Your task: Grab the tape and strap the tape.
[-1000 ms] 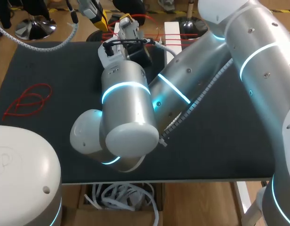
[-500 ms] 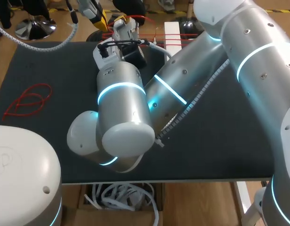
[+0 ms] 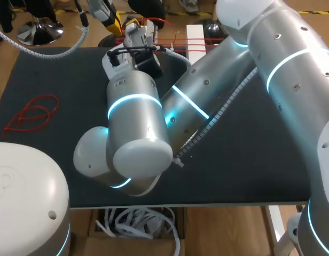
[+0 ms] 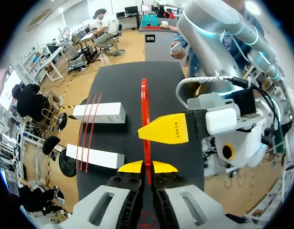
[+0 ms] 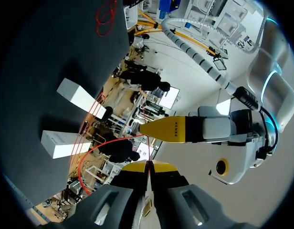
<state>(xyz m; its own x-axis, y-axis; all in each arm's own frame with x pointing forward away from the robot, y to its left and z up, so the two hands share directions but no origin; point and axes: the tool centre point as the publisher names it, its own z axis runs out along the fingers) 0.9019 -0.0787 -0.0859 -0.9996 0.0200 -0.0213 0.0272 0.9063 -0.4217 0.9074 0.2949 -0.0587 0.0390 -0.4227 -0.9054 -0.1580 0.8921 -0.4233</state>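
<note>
A red tape (image 4: pixel 145 112) runs straight ahead from my left gripper (image 4: pixel 147 166), which is shut on its end. My right gripper (image 5: pixel 148 166) is shut on the same tape (image 5: pixel 97 145), which curves away beside it. The two grippers meet at the table's far edge, the left gripper (image 3: pixel 113 20) next to the right gripper (image 3: pixel 139 26). Two white blocks (image 4: pixel 99 112) (image 4: pixel 95 156) lie side by side there with thin red straps (image 4: pixel 88 133) stretched across them. In the head view only one white block (image 3: pixel 195 36) shows clearly; my right arm hides the other.
A loose loop of red strap (image 3: pixel 31 113) lies on the dark table mat (image 3: pixel 57 74) at the left. My right arm (image 3: pixel 207 101) stretches across the middle of the table. The left arm's base (image 3: pixel 25 197) fills the near left corner.
My right arm has shifted a little to the left, its gripper with it. Both grippers stay shut on the tape.
</note>
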